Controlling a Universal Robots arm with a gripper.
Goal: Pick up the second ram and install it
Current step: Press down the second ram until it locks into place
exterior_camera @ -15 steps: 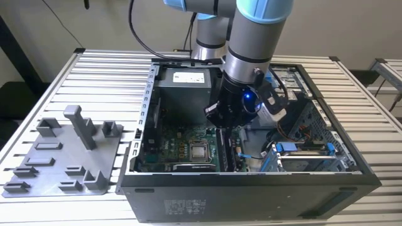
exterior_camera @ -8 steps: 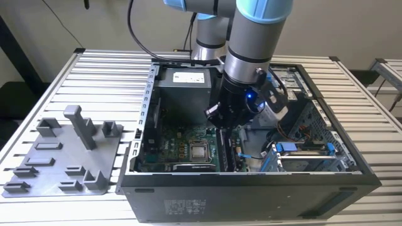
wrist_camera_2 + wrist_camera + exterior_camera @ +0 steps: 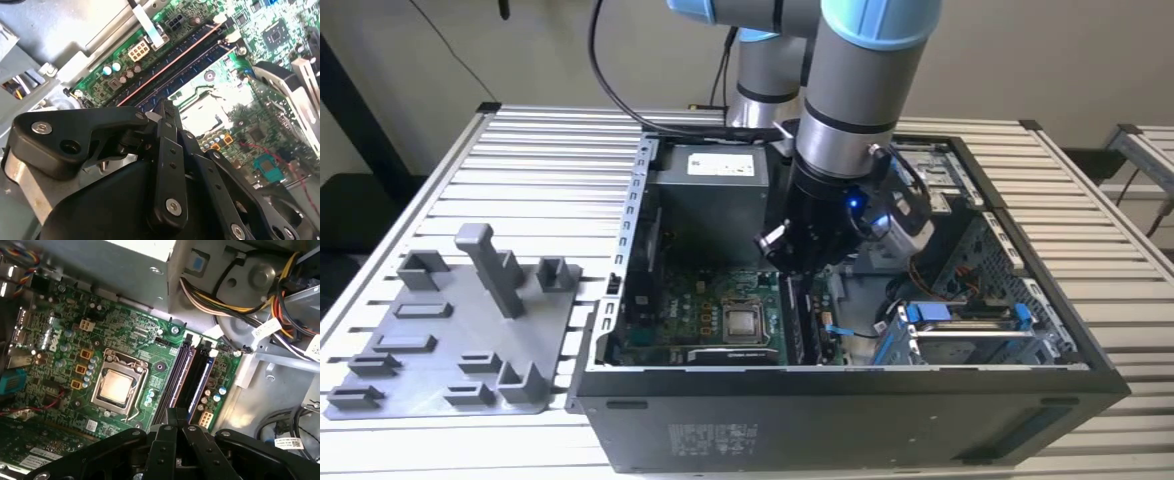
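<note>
Black angular gripper (image 3: 167, 107) pinched together above green board's (image 3: 125, 340) long slots (image 3: 187, 375).

- I see even, soft daylight on the slatted table (image 3: 520, 150) in the exterior view.
- The computer case (image 3: 854, 420) interior reads darker, shadowed beneath the arm.
- In the second wrist view, glare whitens the processor socket (image 3: 117, 387), and the near gripper (image 3: 167, 107) looks soft.

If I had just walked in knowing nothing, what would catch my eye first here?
Probably the robot arm reaching down into the open computer case on the slatted table. Its black gripper hangs just above the green board and its long memory slots. A grey plastic rack sits outside, at the exterior view's left.
</note>
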